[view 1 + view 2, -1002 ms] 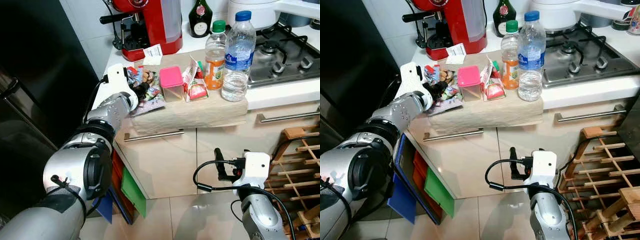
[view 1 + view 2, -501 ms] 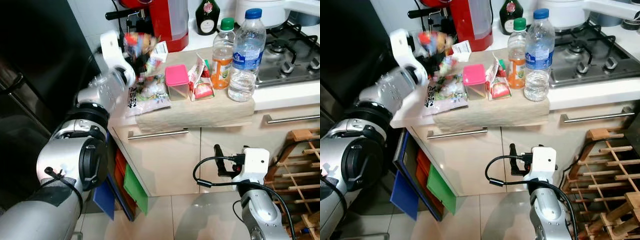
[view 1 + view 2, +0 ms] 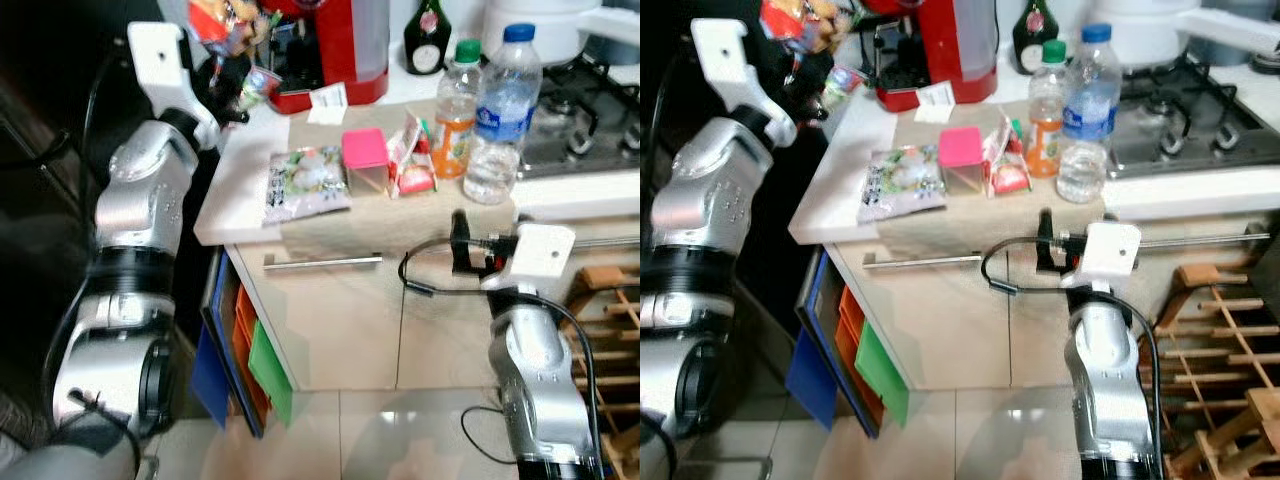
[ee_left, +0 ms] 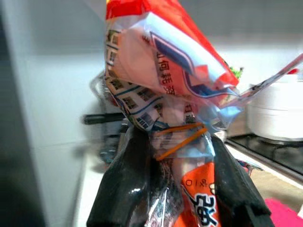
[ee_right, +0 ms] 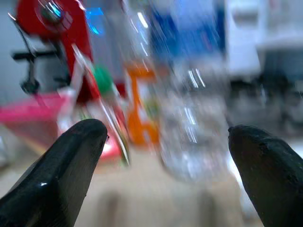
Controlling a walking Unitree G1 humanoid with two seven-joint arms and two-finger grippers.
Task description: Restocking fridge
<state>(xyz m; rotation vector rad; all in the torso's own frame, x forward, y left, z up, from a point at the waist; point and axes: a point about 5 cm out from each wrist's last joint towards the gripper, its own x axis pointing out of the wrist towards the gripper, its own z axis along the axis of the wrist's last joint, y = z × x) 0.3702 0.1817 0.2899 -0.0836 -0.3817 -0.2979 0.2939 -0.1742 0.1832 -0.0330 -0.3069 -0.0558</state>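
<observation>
My left gripper [image 3: 226, 72] is raised high at the counter's left end, shut on a red, orange and white snack bag [image 3: 222, 20] bound with a rubber band. In the left wrist view the bag [image 4: 163, 90] stands up between the two black fingers [image 4: 125, 179]. My right gripper [image 3: 460, 238] is open at the counter's front edge, pointing at the clear water bottle [image 3: 503, 110] and the orange drink bottle [image 3: 455, 100]. On the beige mat lie a flat snack packet [image 3: 305, 182], a pink-lidded container [image 3: 365, 160] and a red-and-white packet [image 3: 412, 162].
The dark fridge [image 3: 40, 150] stands at the left. A red coffee machine [image 3: 335, 50] and a dark bottle [image 3: 427, 40] are at the counter's back, with the gas hob [image 3: 590, 110] at the right. Coloured boards [image 3: 245, 350] sit under the counter; a wooden rack [image 3: 610, 300] is far right.
My left gripper lifted the snack bag off the counter, up and to the left. My right arm rose from just below the counter top to the counter's front edge. The camera has shifted.
</observation>
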